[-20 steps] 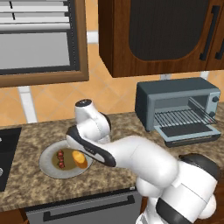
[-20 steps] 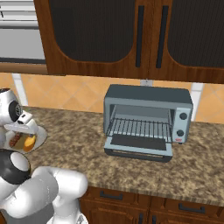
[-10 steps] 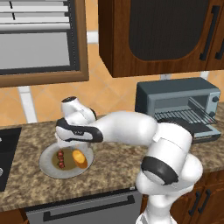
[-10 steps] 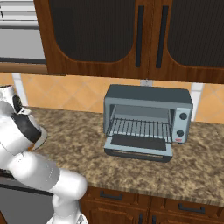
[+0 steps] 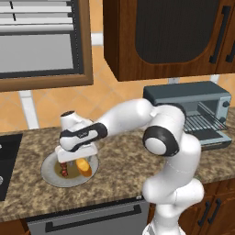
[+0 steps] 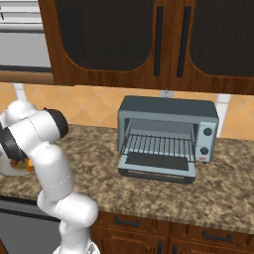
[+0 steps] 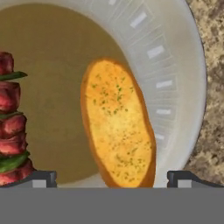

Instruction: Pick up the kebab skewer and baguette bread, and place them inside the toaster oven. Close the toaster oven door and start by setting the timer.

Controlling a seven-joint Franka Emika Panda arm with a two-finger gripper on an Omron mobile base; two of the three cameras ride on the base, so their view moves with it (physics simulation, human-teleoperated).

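Note:
On a round grey plate (image 5: 50, 172) at the left of the counter lie the golden baguette bread (image 5: 84, 166) and the dark red kebab skewer (image 5: 63, 169), side by side. My gripper (image 5: 75, 160) points down just above them, open. In the hand view the baguette bread (image 7: 118, 122) runs up the middle, its near end between my two fingertips (image 7: 41, 178), and the kebab skewer (image 7: 11, 135) lies at the left edge. The blue-grey toaster oven (image 6: 168, 134) stands far to the right, its door (image 6: 158, 167) folded down flat and the wire rack showing.
A dark stovetop (image 5: 5, 160) borders the plate on the left. Wooden wall cabinets (image 5: 160, 36) hang above the counter. Speckled granite counter (image 6: 99, 168) stretches between the plate and the oven. The arm's elbow (image 5: 160, 140) stands over the middle of the counter.
The arm has swung and unfolded, bringing the hand down over the plate. The jaws have stayed open; food and oven have not moved.

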